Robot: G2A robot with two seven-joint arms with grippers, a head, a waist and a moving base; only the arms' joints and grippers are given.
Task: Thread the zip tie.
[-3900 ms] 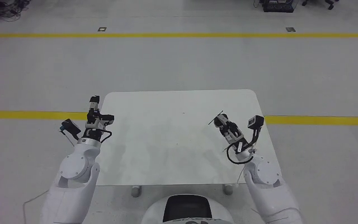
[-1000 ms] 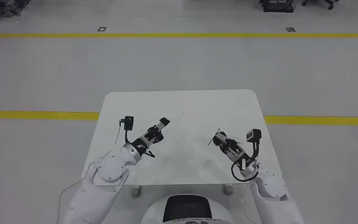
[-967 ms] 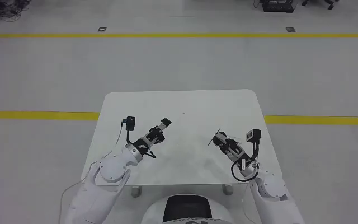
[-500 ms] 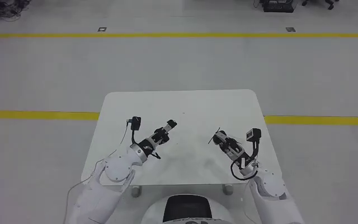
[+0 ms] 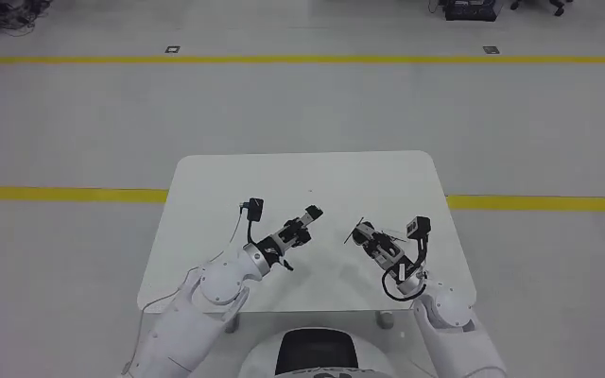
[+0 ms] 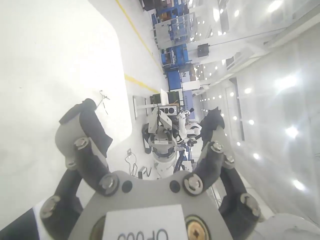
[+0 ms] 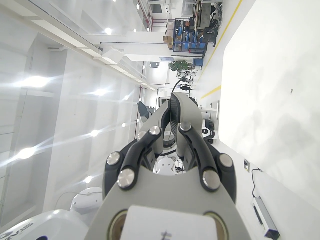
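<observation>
The right gripper point(image 5: 363, 233), right of centre on the white table point(image 5: 284, 170), has its fingers pressed together on the zip tie point(image 5: 354, 231). It holds the tie clear of the surface, with the thin dark strap sticking out toward the upper left. In the right wrist view the strap point(image 7: 174, 87) curls away from the closed tips. Holding it this way probably offers a free end to the other arm (which end is the head is too fine to tell). The left gripper point(image 5: 310, 214) sits just left of the tie with its fingers spread wide point(image 6: 151, 108), apparently ready to take that end. Compared with the earliest frame, the left arm has swung in from the table's left edge to the middle. The right gripper has edged slightly leftward to meet it.
</observation>
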